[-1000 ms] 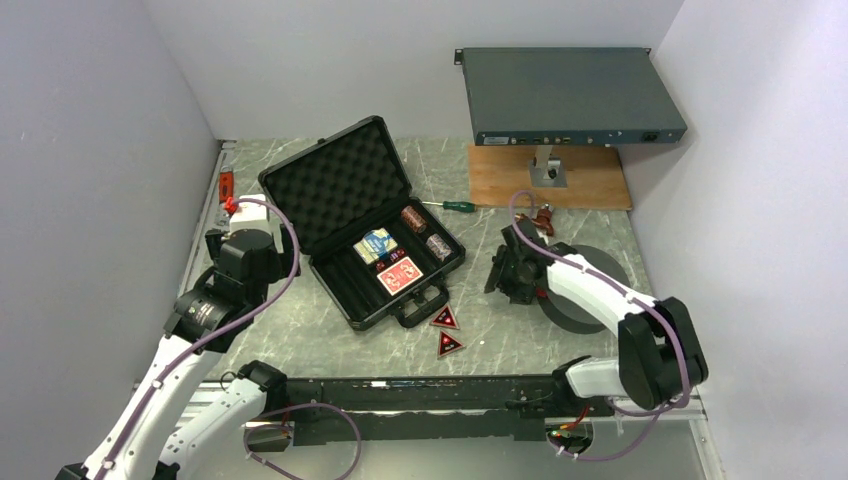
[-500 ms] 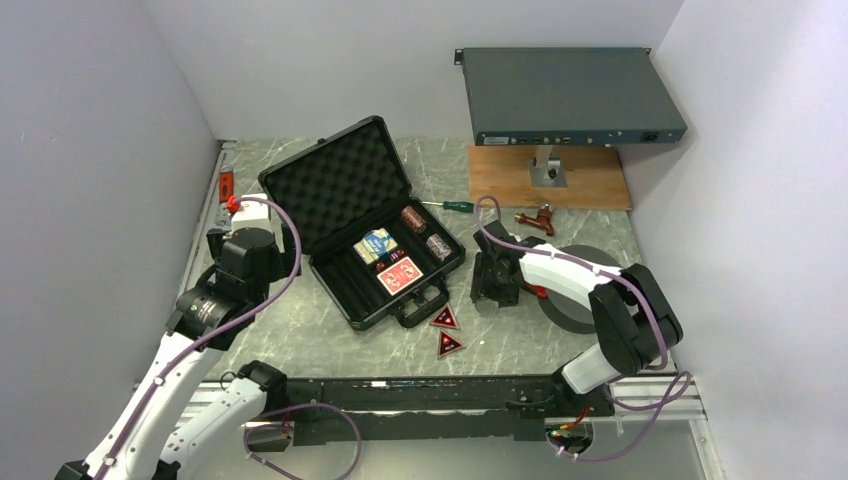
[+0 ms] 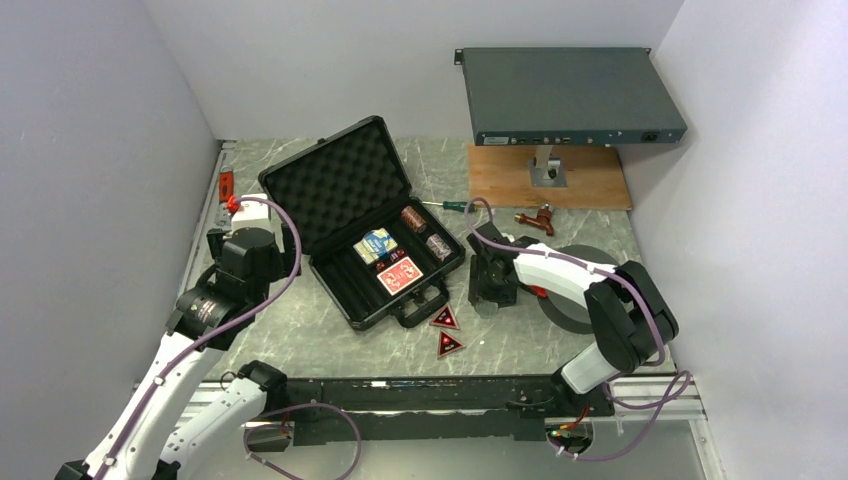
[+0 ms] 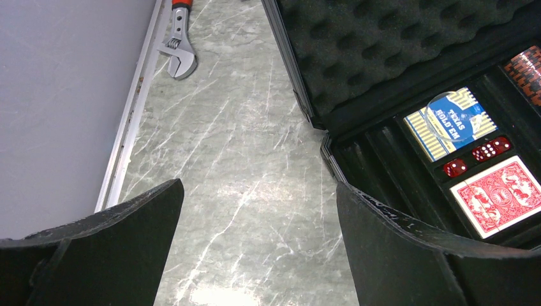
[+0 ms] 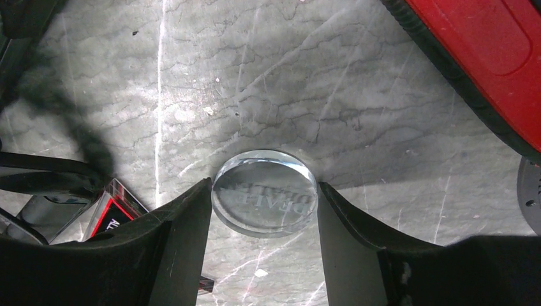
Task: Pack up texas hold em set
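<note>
1. Only my right wrist view shows this: my right claw (image 5: 265, 194) is half closed on a clear round button (image 5: 265, 185), gripping it on both sides, just right of the briefcase (image 3: 335, 195).
2. The button's lettering reads DEALER, seen inverted.
3. My left claw (image 4: 258, 204) gapes wide and empty over the table (image 4: 242, 159), left of the briefcase.
4. The left wrist view shows red dice (image 4: 475, 156) inside the briefcase, beside a blue deck (image 4: 446, 124) marked TEXAS HOLD'EM.
5. From above, two triangular tokens (image 3: 445, 319) lie just in front of the briefcase.
</note>
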`<state>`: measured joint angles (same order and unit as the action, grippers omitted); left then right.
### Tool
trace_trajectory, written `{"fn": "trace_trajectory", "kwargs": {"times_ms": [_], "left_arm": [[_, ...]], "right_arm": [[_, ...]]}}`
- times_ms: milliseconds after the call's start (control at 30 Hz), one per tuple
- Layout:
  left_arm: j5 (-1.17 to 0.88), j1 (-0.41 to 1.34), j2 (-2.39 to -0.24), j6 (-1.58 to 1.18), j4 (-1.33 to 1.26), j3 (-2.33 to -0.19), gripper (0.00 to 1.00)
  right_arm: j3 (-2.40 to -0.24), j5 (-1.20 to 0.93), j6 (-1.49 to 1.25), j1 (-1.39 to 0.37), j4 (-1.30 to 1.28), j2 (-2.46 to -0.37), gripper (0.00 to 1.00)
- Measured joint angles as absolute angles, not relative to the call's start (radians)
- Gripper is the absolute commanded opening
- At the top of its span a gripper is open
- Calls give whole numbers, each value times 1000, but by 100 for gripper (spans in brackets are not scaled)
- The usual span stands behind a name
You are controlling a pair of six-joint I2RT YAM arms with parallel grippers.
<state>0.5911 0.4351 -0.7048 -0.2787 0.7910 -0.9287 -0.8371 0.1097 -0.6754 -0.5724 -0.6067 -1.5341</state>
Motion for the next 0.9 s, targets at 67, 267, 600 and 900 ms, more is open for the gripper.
{"fn": "trace_trajectory", "kwargs": {"times_ms": [67, 267, 600, 900], "left_arm": [[591, 435, -705, -279, 791, -929, 96], [591, 435, -704, -279, 791, -929, 95], [590, 430, -704, -279, 791, -928, 96], [590, 430, -702, -279, 791, -928, 96]], "right_arm": [[-843, 122, -671, -583, -614, -1541, 58], [-863, 146, -664, -607, -637, -1559, 62], [-887, 183, -657, -637, -665, -1562, 79], [-888, 191, -657, -655, -679, -1580, 68]]}}
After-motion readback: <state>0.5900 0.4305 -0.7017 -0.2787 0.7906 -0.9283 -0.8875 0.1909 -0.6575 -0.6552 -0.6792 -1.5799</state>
